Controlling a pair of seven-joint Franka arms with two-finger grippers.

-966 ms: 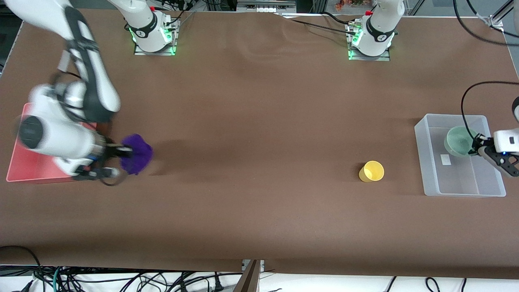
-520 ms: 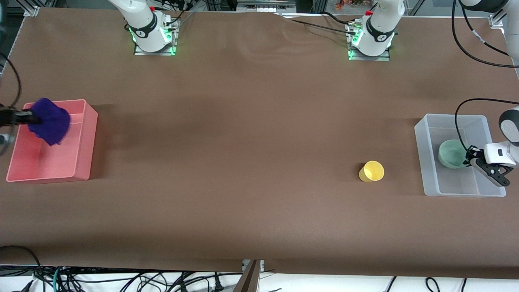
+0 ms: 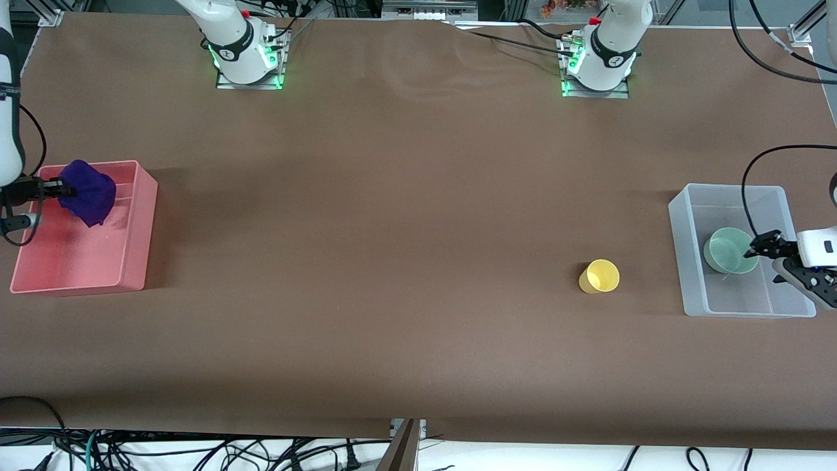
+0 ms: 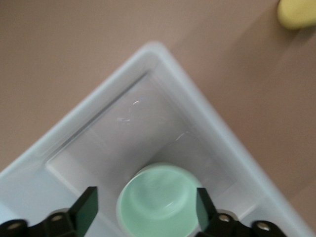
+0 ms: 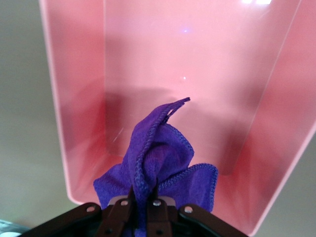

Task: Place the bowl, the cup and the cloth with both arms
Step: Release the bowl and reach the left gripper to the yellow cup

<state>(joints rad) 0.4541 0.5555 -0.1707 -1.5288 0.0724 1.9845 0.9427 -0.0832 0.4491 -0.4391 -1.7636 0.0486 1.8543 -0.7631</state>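
Note:
The mint-green bowl (image 3: pixel 729 251) sits in the clear plastic bin (image 3: pixel 693 288) at the left arm's end of the table. My left gripper (image 3: pixel 765 259) hangs open just over it; in the left wrist view the bowl (image 4: pixel 160 200) lies between the spread fingers (image 4: pixel 84 210), free of them. The yellow cup (image 3: pixel 599 276) stands on the table beside the clear bin, and shows in the left wrist view (image 4: pixel 296 12). My right gripper (image 3: pixel 49 190) is shut on the purple cloth (image 3: pixel 88 194) and holds it over the pink bin (image 3: pixel 140 229). The cloth (image 5: pixel 158 163) hangs from the shut fingers.
The pink bin's walls (image 5: pixel 54 98) surround a bare floor under the cloth. The two arm bases (image 3: pixel 245 55) (image 3: pixel 598 62) stand along the table's edge farthest from the front camera. Brown table lies between the two bins.
My right gripper has swung the cloth from over the table beside the pink bin to over the bin. My left gripper has let go of the bowl in the clear bin and opened.

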